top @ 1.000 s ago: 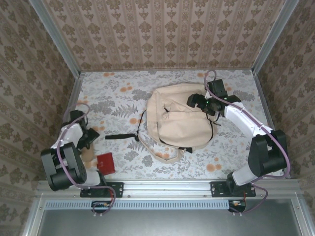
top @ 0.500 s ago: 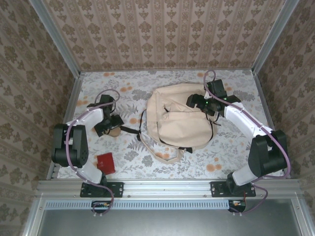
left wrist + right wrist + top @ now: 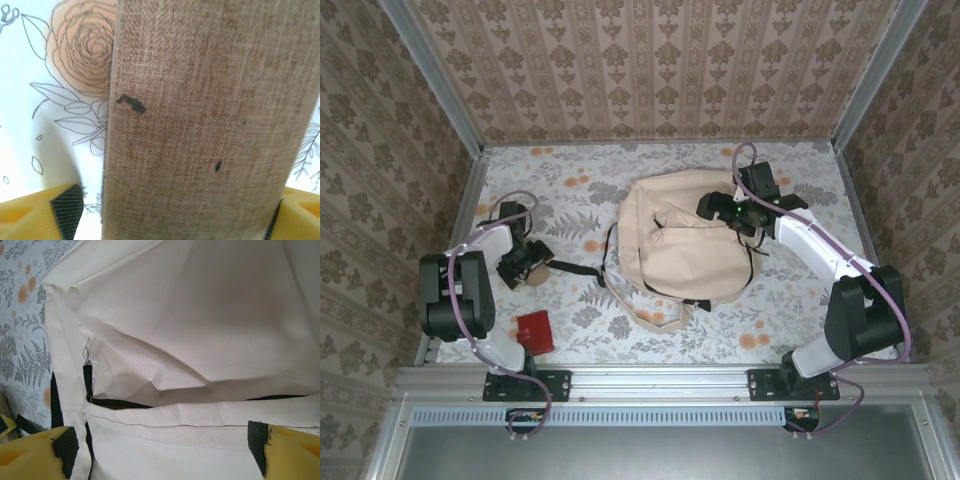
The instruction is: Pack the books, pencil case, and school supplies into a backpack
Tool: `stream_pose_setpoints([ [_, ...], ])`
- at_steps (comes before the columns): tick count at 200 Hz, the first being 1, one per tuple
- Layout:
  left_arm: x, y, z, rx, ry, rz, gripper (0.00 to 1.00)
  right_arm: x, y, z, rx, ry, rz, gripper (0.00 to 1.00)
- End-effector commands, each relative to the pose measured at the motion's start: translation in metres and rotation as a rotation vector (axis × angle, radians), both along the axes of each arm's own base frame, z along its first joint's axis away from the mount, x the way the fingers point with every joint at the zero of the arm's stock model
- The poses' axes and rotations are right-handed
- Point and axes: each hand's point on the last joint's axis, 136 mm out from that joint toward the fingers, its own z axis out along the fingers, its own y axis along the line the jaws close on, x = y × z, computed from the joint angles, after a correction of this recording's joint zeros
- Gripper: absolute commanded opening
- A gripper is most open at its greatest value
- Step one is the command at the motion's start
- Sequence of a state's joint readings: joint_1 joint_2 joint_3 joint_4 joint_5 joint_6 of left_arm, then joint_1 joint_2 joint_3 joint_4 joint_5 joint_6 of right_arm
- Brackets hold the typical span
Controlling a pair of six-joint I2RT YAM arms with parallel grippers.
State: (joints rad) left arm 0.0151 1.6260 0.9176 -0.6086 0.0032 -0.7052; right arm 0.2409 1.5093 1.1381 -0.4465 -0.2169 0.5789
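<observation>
The left arm folds back from its base at the near left: its elbow sits close to the left edge of the table [image 3: 570, 190] and the forearm reaches toward the far side. The left gripper [image 3: 525, 264] points down at the pencil case [image 3: 532, 277]. In the left wrist view, the left gripper [image 3: 175, 220] straddles the pencil case [image 3: 200, 125] with its jaws spread wide. A sliver of flowered tabletop shows between 1 black pad [image 3: 67, 212] and the tan cloth. The other pad [image 3: 274, 225] sits right at the pouch's edge, and I cannot tell whether it touches. Nothing is lifted or clamped.

The right arm rises from the near right, bends at the elbow and stretches toward the far left. It puts the right gripper [image 3: 725, 212] over the far right part of the backpack [image 3: 680, 250], which lies mid-table. Its 2 yellow fingers [image 3: 30, 455] stand wide apart above the cream canvas by a dark slit [image 3: 125, 403] between 2 folds, and they hold nothing.

From above, the gripper hides most of the pencil case, leaving only a tan scrap. The wrist view cuts off both ends of the pouch. What lies inside the backpack's [image 3: 200, 315] slit is too dark to make out. The red school supplies [image 3: 535, 331] lie near the left arm's base, and a black strap [image 3: 570, 268] trails from the backpack toward the pouch.
</observation>
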Motion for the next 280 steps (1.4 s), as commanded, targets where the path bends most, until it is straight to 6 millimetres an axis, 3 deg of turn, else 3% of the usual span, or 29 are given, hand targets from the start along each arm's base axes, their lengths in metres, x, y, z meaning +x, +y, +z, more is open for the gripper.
stream_pose_setpoints([
  [1,0.008,-0.007,0.000,-0.046,-0.028,-0.001,0.81,-0.001,0.003,0.010,0.001,-0.020,0.010,0.92],
  [48,0.009,-0.007,0.009,-0.019,-0.051,-0.028,0.53,-0.002,0.009,0.012,0.005,-0.025,0.033,0.95],
  [86,0.021,-0.029,0.060,0.055,-0.174,-0.150,0.50,-0.009,0.036,0.019,0.073,-0.048,0.133,0.95],
  [105,0.034,-0.060,0.096,0.055,-0.285,-0.275,0.50,-0.014,0.058,0.022,0.148,-0.050,0.191,0.95],
  [139,0.050,-0.154,0.150,-0.029,-0.513,-0.669,0.50,-0.017,0.087,0.039,0.301,-0.054,0.266,0.94],
  [161,0.039,-0.215,0.161,-0.044,-0.570,-0.941,0.50,-0.017,0.101,0.057,0.385,-0.067,0.322,0.94],
  [197,0.023,-0.281,0.165,-0.105,-0.614,-1.182,0.50,-0.018,0.118,0.075,0.468,-0.060,0.407,0.94],
  [244,0.007,-0.326,0.169,-0.196,-0.646,-1.334,0.50,-0.017,0.121,0.065,0.477,-0.025,0.414,0.86],
  [280,-0.002,-0.335,0.173,-0.262,-0.672,-1.370,0.50,-0.014,0.126,0.061,0.505,-0.011,0.420,0.70],
])
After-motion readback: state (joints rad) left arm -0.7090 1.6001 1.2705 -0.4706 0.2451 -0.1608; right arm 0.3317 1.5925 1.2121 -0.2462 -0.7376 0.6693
